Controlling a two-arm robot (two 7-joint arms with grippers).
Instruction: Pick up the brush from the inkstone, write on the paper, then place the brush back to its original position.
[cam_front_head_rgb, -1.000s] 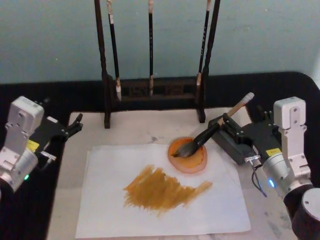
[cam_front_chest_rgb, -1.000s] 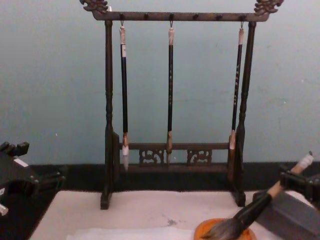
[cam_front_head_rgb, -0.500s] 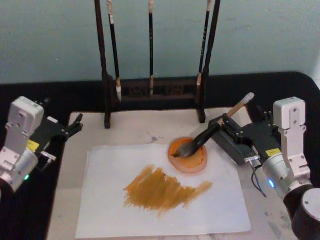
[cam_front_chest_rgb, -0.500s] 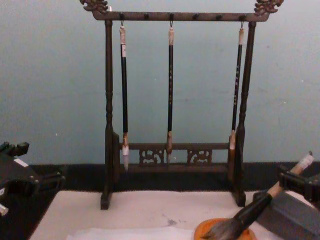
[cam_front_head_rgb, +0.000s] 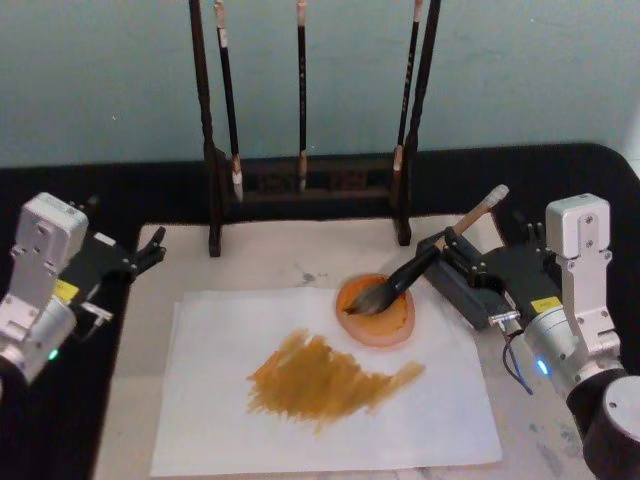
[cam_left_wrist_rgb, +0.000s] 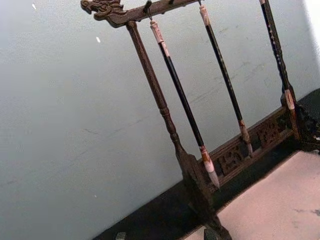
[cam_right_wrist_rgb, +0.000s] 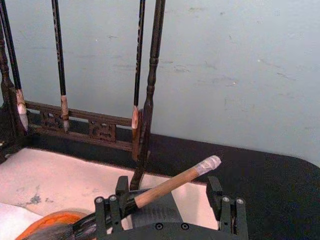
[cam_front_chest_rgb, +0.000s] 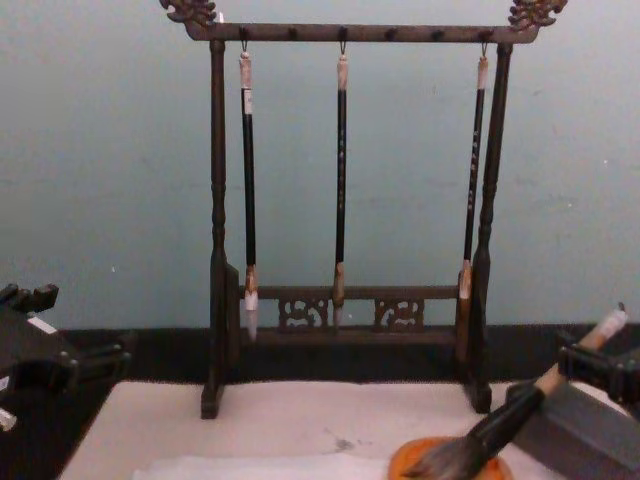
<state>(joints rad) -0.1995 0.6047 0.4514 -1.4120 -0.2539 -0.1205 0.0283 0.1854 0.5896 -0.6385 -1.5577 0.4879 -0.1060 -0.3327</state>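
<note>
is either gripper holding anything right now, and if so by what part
Nothing is held. The right gripper is open, its fingers apart on either side of the brush handle without closing on it; the brush lies with its tuft in the orange dish. The left gripper is empty.

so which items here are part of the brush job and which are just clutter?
Job:
brush, tip in the orange dish, handle between the open right gripper fingers
paper, painted

Clutter:
brush rack
three thin hanging brushes
left gripper, parked open
</note>
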